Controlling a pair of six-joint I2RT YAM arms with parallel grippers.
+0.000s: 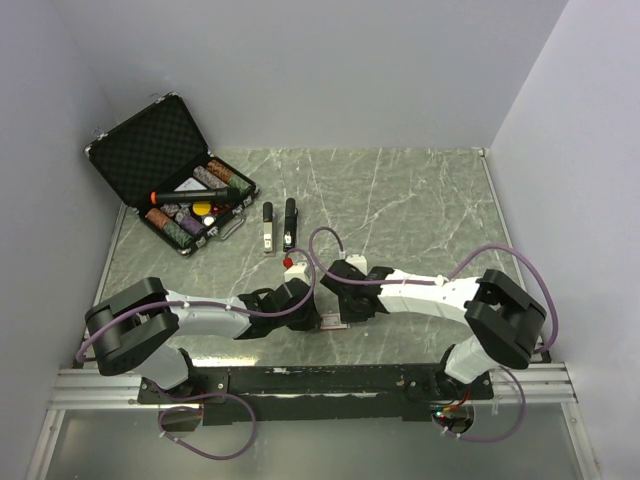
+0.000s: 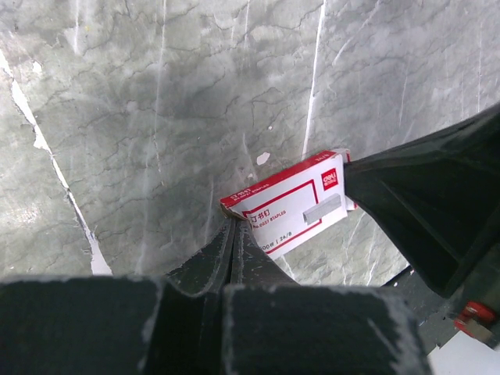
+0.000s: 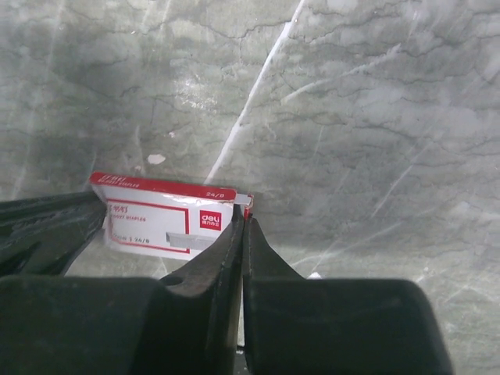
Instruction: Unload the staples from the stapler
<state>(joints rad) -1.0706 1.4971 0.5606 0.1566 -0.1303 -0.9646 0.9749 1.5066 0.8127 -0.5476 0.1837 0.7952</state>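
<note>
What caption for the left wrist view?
Left pincer shut on one corner of a red-and-white staple box, marble table beneath.

Staple box (image 2: 293,209) corner behind left pincer (image 2: 233,226)

Desk (image 1: 420,210): grey-green marble pattern, white veins, walled on three sides.

Open black case (image 1: 170,170) sits at the far-left corner, lid up and tray full of small items.

Just right of the case: stapler (image 1: 290,222), and beside it on the case side a slim dark bar with a pale strip (image 1: 268,230), both lying parallel.

Well nearer than the case, to its right: red-and-white staple box (image 2: 293,207). Cannot tell whether it rests flat.
</note>
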